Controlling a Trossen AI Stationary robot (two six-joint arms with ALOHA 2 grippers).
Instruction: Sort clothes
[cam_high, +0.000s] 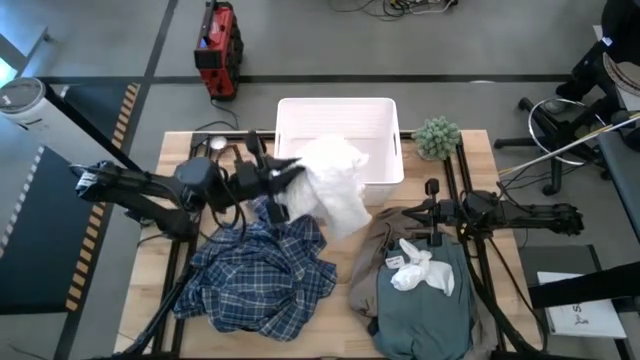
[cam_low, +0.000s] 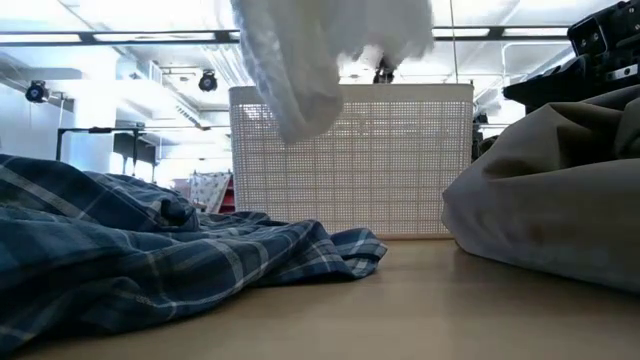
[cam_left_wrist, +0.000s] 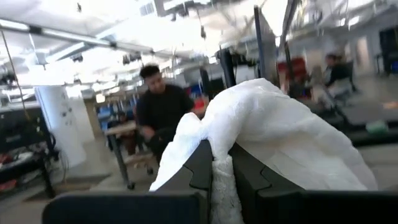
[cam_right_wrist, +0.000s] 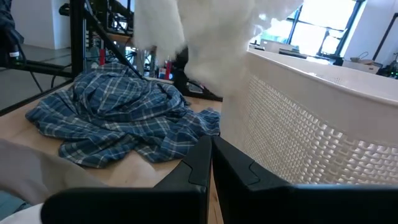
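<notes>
My left gripper (cam_high: 290, 172) is shut on the white textured top (cam_high: 335, 185), held up in the air near the white bin (cam_high: 340, 115). The top hangs clear of the table in the low view (cam_low: 320, 60). The blue-white plaid shirt (cam_high: 260, 270) lies crumpled on the table's left half. The taupe garment (cam_high: 375, 260), the dark grey-green tee (cam_high: 425, 315) and the small white piece (cam_high: 420, 268) lie piled on the right. My right gripper (cam_high: 392, 213) is shut and empty above the taupe garment. My left gripper pinches a bunched fold of the white top (cam_left_wrist: 222, 180) between its two fingers (cam_left_wrist: 199, 168), coming level from the table's left. The cloth billows over the fingertips (cam_left_wrist: 273, 130) and hangs slack below them, lifted clear of the table.
A small green potted plant (cam_high: 437, 135) stands at the bin's right. A red tool case (cam_high: 217, 50) sits on the floor beyond the table. A person (cam_left_wrist: 161, 109) shows in the room behind. Bare tabletop (cam_low: 420, 310) lies between the plaid shirt and the taupe pile.
</notes>
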